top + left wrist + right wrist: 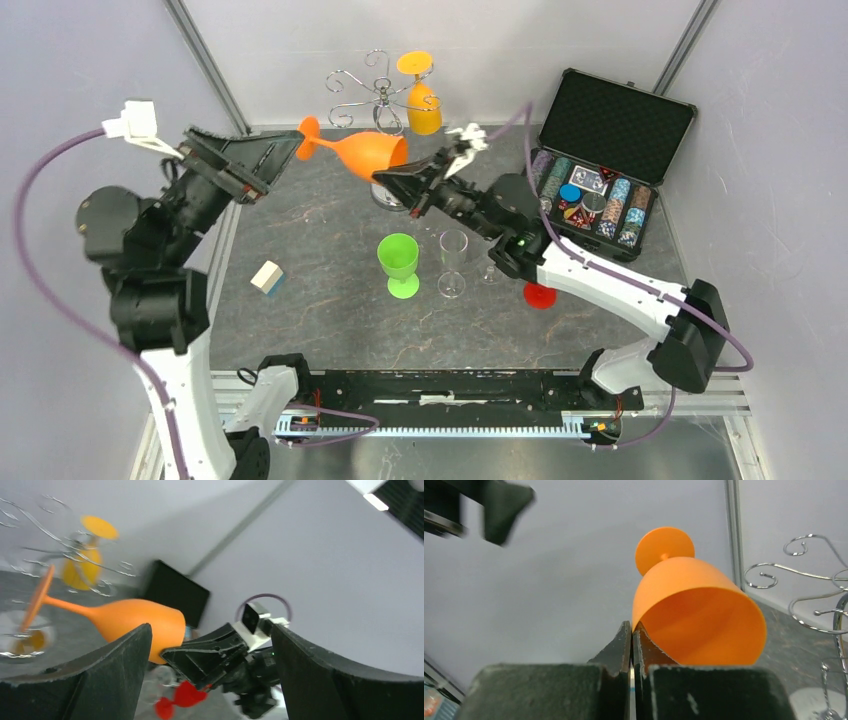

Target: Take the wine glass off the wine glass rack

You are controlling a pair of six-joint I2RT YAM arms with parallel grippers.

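Observation:
An orange wine glass (366,152) hangs level in the air in front of the silver wine glass rack (362,84), its foot pointing left. My right gripper (632,627) is shut on the rim of its bowl (696,612), one finger inside and one outside. My left gripper (280,165) stands open just left of the glass's foot (308,135), holding nothing. In the left wrist view the glass (135,622) lies past the left finger (100,675), not between the two. A second orange glass (423,105) hangs on the rack, foot up.
A green goblet (399,262) and a clear glass (453,262) stand mid-table, a red glass (540,295) lies under the right arm. An open black case of poker chips (605,160) sits at the back right. A small block (267,277) lies at the left.

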